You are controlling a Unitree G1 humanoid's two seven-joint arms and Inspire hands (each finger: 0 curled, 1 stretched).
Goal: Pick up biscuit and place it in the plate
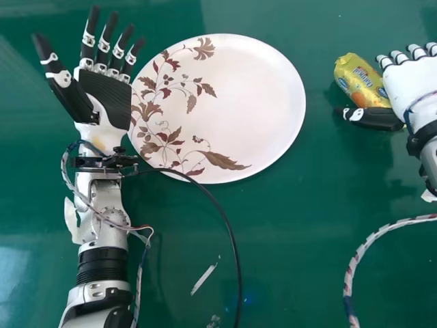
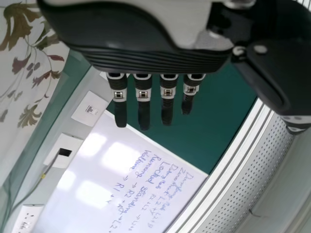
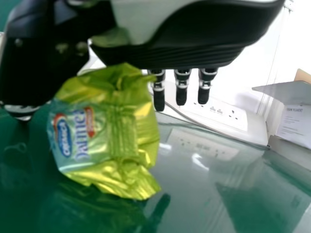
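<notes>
Grasp unclear: biscuit (image 1: 360, 78) right of the plate (image 1: 239, 102), right hand (image 1: 412, 85) beside it with fingers straight, thumb contact hard to tell, left hand (image 1: 102, 102) idle at the plate's left edge, fingers extended, so placing looks left to do, and I can't tell whether picking up is too.

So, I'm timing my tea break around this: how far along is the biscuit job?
The approach looks done: the right hand is at the yellow biscuit packet, its thumb along one side. As for the pick-up, I can't tell whether the packet is gripped or off the table. Left to do in any case: bring it across to the flower-patterned plate, since it is well off the rim, and release it.
</notes>
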